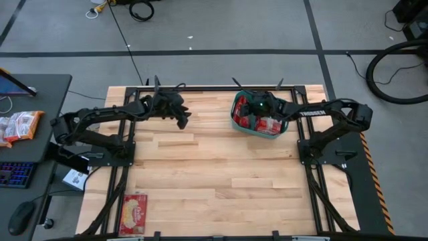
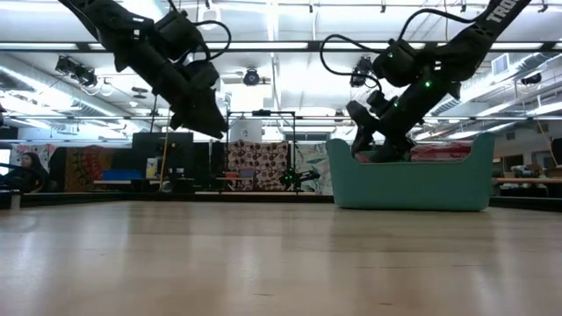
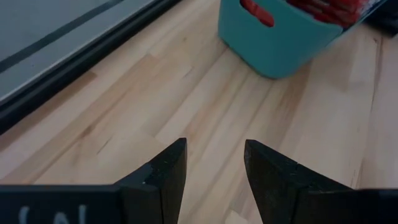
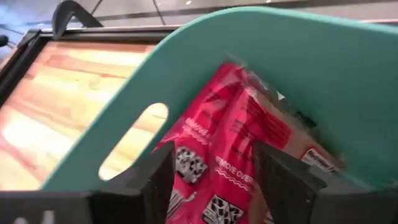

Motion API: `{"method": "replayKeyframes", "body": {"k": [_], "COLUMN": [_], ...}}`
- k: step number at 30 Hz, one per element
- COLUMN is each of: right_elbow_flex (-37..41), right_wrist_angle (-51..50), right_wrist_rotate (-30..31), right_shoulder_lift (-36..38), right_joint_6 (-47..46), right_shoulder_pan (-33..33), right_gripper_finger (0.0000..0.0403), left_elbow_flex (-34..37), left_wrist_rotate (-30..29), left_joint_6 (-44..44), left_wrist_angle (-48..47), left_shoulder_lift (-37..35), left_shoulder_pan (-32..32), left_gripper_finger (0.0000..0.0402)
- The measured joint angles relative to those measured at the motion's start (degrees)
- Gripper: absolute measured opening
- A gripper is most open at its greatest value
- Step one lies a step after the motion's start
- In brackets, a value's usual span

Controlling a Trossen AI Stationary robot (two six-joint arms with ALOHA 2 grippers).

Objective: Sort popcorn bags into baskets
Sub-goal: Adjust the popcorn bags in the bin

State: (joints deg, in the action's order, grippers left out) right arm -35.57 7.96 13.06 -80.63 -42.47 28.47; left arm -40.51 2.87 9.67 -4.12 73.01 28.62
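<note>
The teal basket (image 1: 235, 119) stands at the table's far right and holds several red popcorn bags (image 1: 267, 124). My right gripper (image 4: 214, 180) reaches down into it, open. Its fingers stand on either side of a red popcorn bag (image 4: 230, 137) that leans on the basket's inner wall (image 4: 298, 62). My left gripper (image 3: 214, 168) hangs open above bare wood, left of the basket (image 3: 273, 43), with nothing between its fingers. One more popcorn bag (image 1: 134, 213) lies flat near the table's front left corner. My right gripper's open fingers (image 4: 283, 180) flank the upper part of the red bag (image 4: 239, 168), slanting down from above into the basket. I cannot tell whether they touch it. The bag lies in the basket, tilted against the wall.
A dark desk (image 1: 47, 94) left of the table carries orange-and-white packets (image 1: 20, 126), a keyboard and a mouse. Black frame rails (image 1: 200, 88) run along the table's edges. Open wood (image 1: 221, 174) spans the table's middle and near side.
</note>
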Motion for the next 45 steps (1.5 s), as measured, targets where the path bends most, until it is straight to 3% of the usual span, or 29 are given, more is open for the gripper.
{"method": "replayKeyframes", "body": {"k": [4, 11, 18, 23, 30, 34, 45], "right_elbow_flex": [-4.73, -25.24, -39.83, -47.29, -49.84, -47.77, -37.75], "right_wrist_angle": [-9.49, -48.28, -70.58, -82.70, -84.23, -79.83, -71.30], "right_wrist_rotate": [-3.67, -3.81, -7.02, -7.19, -7.18, -7.19, -7.08], "right_shoulder_lift": [0.86, -1.74, -14.50, -26.22, -32.65, -32.71, -32.18], "right_joint_6": [-0.74, 11.45, 28.74, 37.54, 53.93, 64.05, 58.46], "right_shoulder_pan": [-0.04, -0.53, 1.29, 1.57, 0.42, 0.43, 4.02], "right_gripper_finger": [0.0234, 0.0235, 0.0234, 0.0234, 0.0233, 0.0233, 0.0218], "left_elbow_flex": [0.00, 0.00, -0.02, -0.02, 0.00, 0.00, 0.00], "left_wrist_rotate": [0.00, 0.43, 2.27, 4.94, 5.93, 2.58, -3.08], "left_joint_6": [-0.19, -3.60, -6.90, -4.73, -4.31, -3.77, 2.90], "left_wrist_angle": [-1.83, 3.79, 14.12, 15.17, 9.09, 4.67, 0.00], "left_shoulder_lift": [0.00, 0.98, 7.11, 10.94, 11.56, 11.56, 11.23], "left_shoulder_pan": [0.01, 0.02, 0.07, -0.71, -3.58, -5.10, -7.58], "left_gripper_finger": [0.0167, 0.0167, 0.0167, 0.0167, 0.0167, 0.0167, 0.0167]}}
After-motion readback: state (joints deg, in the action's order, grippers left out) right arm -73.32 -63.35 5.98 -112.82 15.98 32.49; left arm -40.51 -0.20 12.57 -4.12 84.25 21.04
